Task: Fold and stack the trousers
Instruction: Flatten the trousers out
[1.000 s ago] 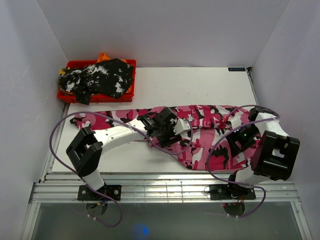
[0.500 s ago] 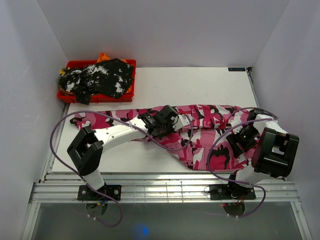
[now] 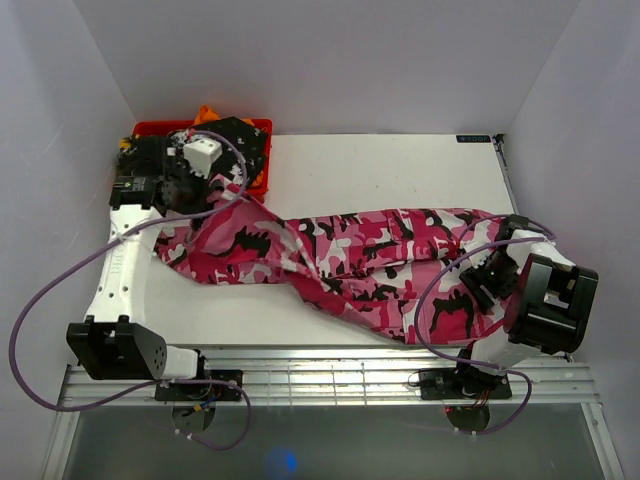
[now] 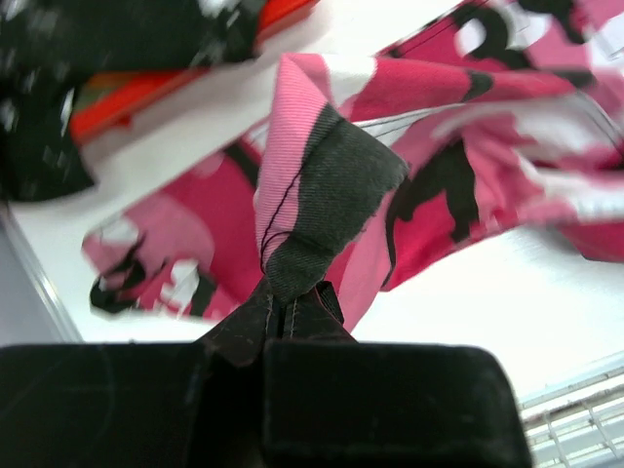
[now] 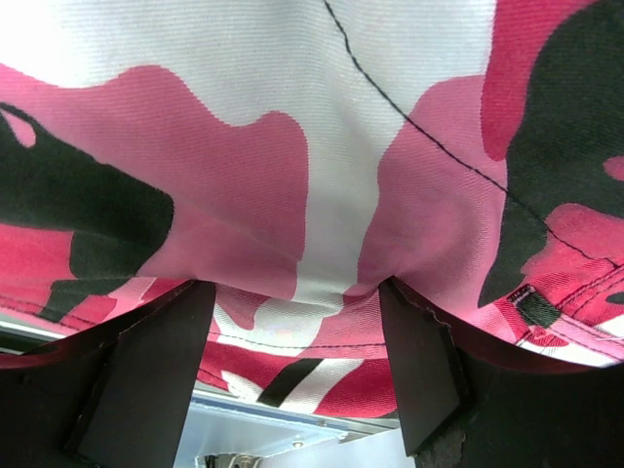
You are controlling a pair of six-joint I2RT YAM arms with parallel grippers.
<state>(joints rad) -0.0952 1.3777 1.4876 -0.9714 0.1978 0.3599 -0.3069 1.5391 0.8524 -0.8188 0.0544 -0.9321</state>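
Pink camo trousers [image 3: 340,265] are laid lengthwise across the near half of the counter [image 3: 400,170]. One end is bunched at the far left beside the red bin [image 3: 255,128], the other sits at the right edge. A second garment, black-and-white mottled [image 3: 240,140], is heaped in that bin.

Handling: woven cloth, light and fully limp, so no stiffness can be relied on. Anything lifted is expected to drape and drag the rest along, and the whole piece can probably be slid on the counter. Seams, hems and the waistband are judged the best hold points, being thicker and less likely to slip out of a pinch. A single-layer pinch mid-panel is likely to be stretched into a peak and nothing more.

Left end effector [image 4: 281,327]: pressed together on a small fold of the trousers, with a black-and-pink patch and a stitched seam caught at the tips. The cloth is tented up from the counter towards the pinch. The left arm is stretched far forward and to the left, wrist by the near corner of the bin, elbow block down near its base.

Right end effector [image 5: 292,302]: fingers are spread wide, with cloth stretched across the gap and dimpled at both tips. Nothing is clamped. The right arm is folded back tight, wrist low over the right-hand end of the trousers.

Risk: the thin left pinch could be pulled loose if tension is added.
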